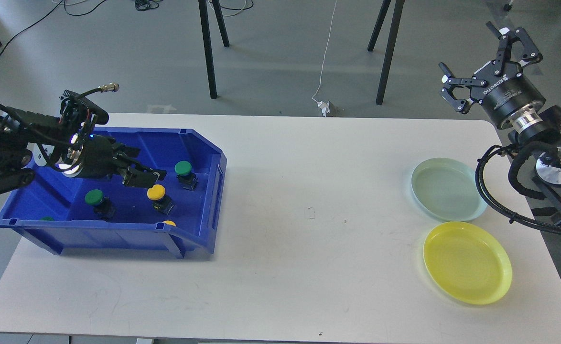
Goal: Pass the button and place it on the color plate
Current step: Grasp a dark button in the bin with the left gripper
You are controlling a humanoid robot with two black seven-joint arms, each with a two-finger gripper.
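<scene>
A blue bin (216, 167) on the table's left holds several push buttons. A yellow button (156, 192) stands mid-bin, with a green button (183, 168) to its right and another green button (94, 197) to its left. A yellow cap (169, 223) and a green cap (47, 219) peek over the front wall. My left gripper (150, 165) is inside the bin, open, just above and left of the yellow button and touching nothing. My right gripper (493, 52) is open and empty, high beyond the table's far right corner. A pale green plate (447, 188) and a yellow plate (467, 262) lie at the right.
The white table (309, 215) runs between the bin and the plates. My right arm's cables (488, 191) hang over the pale green plate's right rim. Chair legs and a power cable stand on the floor behind the table.
</scene>
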